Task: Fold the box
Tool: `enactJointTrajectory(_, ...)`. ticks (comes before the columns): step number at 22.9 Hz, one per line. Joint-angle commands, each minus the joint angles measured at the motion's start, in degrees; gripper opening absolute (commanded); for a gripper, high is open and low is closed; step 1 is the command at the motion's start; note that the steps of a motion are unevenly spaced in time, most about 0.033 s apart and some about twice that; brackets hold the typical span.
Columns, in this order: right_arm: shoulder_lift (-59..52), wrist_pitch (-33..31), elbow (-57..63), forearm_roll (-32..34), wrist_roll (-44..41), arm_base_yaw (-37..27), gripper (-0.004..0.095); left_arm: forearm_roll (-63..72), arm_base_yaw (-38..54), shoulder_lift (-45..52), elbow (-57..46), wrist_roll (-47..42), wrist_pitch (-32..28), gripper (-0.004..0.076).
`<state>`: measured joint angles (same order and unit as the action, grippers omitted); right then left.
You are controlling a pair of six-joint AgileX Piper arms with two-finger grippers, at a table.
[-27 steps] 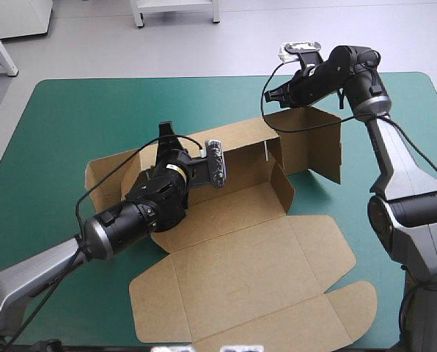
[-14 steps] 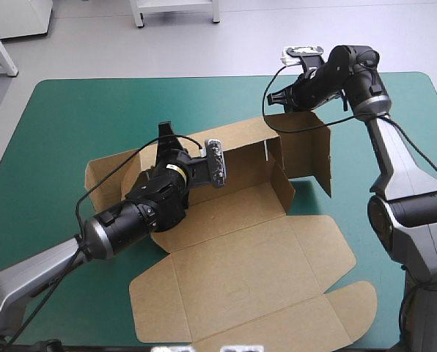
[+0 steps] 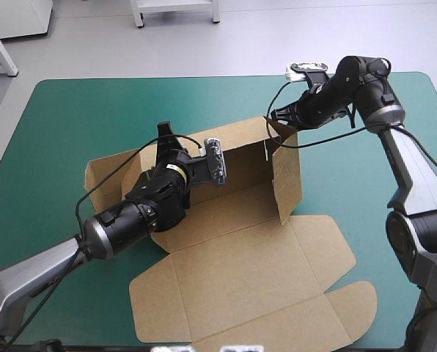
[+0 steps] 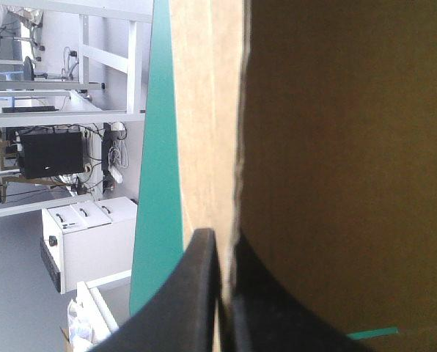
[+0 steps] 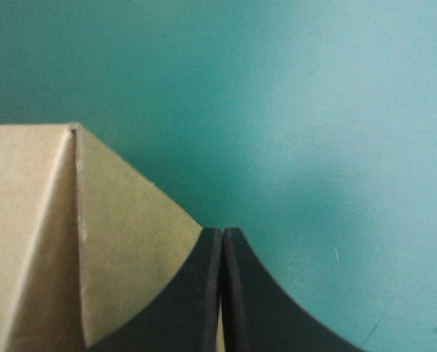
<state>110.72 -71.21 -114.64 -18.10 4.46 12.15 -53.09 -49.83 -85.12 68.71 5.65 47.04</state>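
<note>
The brown box point(image 3: 233, 268) lies in the middle of the teal-green table point(image 3: 79, 110), its lid panels flat toward the near edge and its back wall point(image 3: 240, 150) raised. My left gripper point(image 3: 164, 141) is shut on that wall's top edge; in the left wrist view the board point(image 4: 336, 147) runs between the black fingers point(image 4: 196, 293). The right side flap point(image 3: 287, 172) stands upright, swung in across the box's end. My right gripper point(image 3: 274, 116) is shut, its tips at the flap's top corner. In the right wrist view the board point(image 5: 116, 242) lies beside and under the gripper point(image 5: 222, 233).
The box's left side flap point(image 3: 105, 176) leans outward beyond my left arm. The rounded lid tabs point(image 3: 354, 301) reach close to the table's near edge. Bare teal-green cover point(image 5: 314, 110) stretches ahead of the right gripper toward the far right corner.
The right side flap has swung from pointing out to the right to standing across the box's end. My right gripper moved down and slightly right with it. The left gripper has not moved.
</note>
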Motion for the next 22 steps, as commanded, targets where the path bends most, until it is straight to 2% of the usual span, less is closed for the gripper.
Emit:
enactJointTrajectory(1, -6.6, -0.1, 1.9, -3.1, 3.3, -0.2, -0.0017, 1.4, -0.5, 1.8, 0.8, -1.7, -1.9, -0.0008)
enactJointTrajectory(3, -8.9, 2.7, 6.1, -3.8, 5.6, -0.2, -0.0019, 1.4, -0.5, 1.8, 0.8, -1.7, -2.2, -0.0008)
enactJointTrajectory(10, -19.3, 22.1, 25.6, -6.1, 14.1, -0.2, -0.0019, 1.0, -0.4, 1.8, 0.8, -3.0, -2.6, -0.0008)
enactJointTrajectory(11, -21.9, 27.0, 30.9, -8.6, 19.6, -0.2, -0.0019, -0.9, -0.4, 1.8, 0.8, -5.7, -3.2, -0.0009)
enactJointTrajectory(15, -26.7, 37.1, 42.1, -19.2, 34.1, -0.2, -0.0019, -4.7, -0.4, 1.8, 0.8, -9.6, -4.6, -0.0008)
enactJointTrajectory(19, -28.5, 37.5, 45.4, -28.9, 49.4, -0.2, -0.0019, -4.8, -0.4, 1.8, 0.8, -9.7, -4.3, -0.0008)
enactJointTrajectory(22, -29.0, 36.8, 45.6, -28.6, 50.4, -0.2, -0.0019, -4.8, -0.4, 1.8, 0.8, -9.7, -3.7, -0.0008)
